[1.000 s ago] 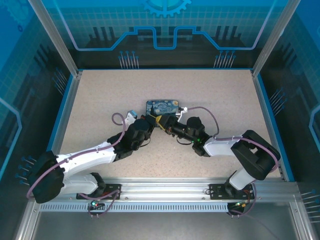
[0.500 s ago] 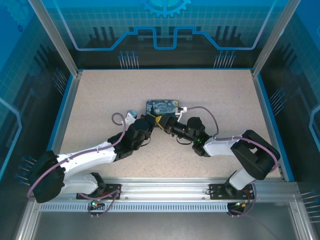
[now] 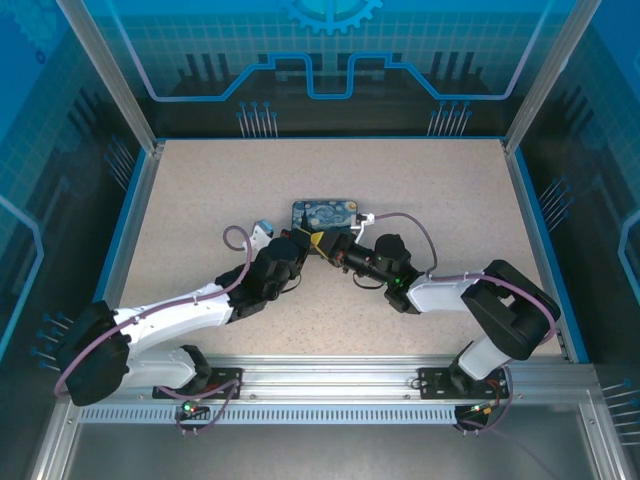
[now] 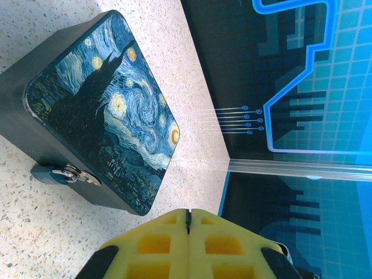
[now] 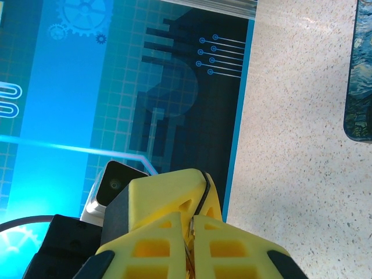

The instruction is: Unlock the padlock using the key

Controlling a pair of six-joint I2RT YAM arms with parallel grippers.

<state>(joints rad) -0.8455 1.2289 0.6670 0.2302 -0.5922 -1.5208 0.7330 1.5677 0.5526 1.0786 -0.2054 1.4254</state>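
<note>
Both sets of fingers are clenched. The left gripper [image 4: 188, 213] has its yellow fingers pressed flat together just short of the blue painted box with the swirling night-sky lid [image 4: 107, 110]. The right gripper [image 5: 192, 217] is pinched shut close against the left one. A thin dark line in the right seam may be the dark grey metal key [image 5: 188, 232], but it is too small for me to say which hand holds it. The small dark teal padlock [image 4: 52, 174] hangs from a silver hasp on the box's side wall, with its body lying on the counter. Before heading for the keyhole I would want one firm pinch on the key's end with the blade sticking out. Then I would make a low, level approach, the other hand steadying the lock. The speckled beige counter [image 3: 200, 190] is flat, and blue printed panels and aluminium posts wall it in
</note>
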